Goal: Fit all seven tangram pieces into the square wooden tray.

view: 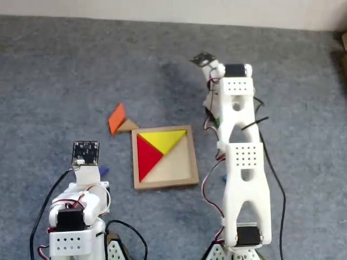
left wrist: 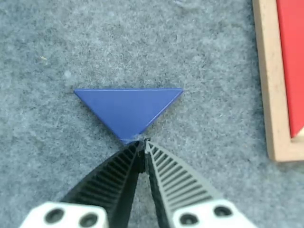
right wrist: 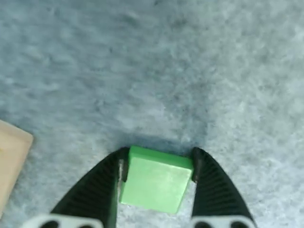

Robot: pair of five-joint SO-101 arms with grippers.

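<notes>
The square wooden tray (view: pixel 191 157) lies mid-table with a red triangle (view: pixel 147 157) and a yellow triangle (view: pixel 162 140) in it. My right gripper (right wrist: pixel 156 164) is shut on a green square (right wrist: pixel 154 179) over the carpet just off the tray's right side; a sliver of the green square (view: pixel 216 121) peeks out beside the arm. My left gripper (left wrist: pixel 141 142) is shut with nothing in it, its tips touching the near corner of a blue triangle (left wrist: pixel 128 107) that lies flat left of the tray (left wrist: pixel 266 80). An orange piece (view: pixel 116 118) and a tan triangle (view: pixel 128 126) lie off the tray's far left corner.
The right arm (view: pixel 238 135) stretches along the tray's right side. A bit of blue (view: pixel 223 177) shows beside it near the tray's front right corner. The grey carpet (view: pixel 65 81) spreads wide at the far left.
</notes>
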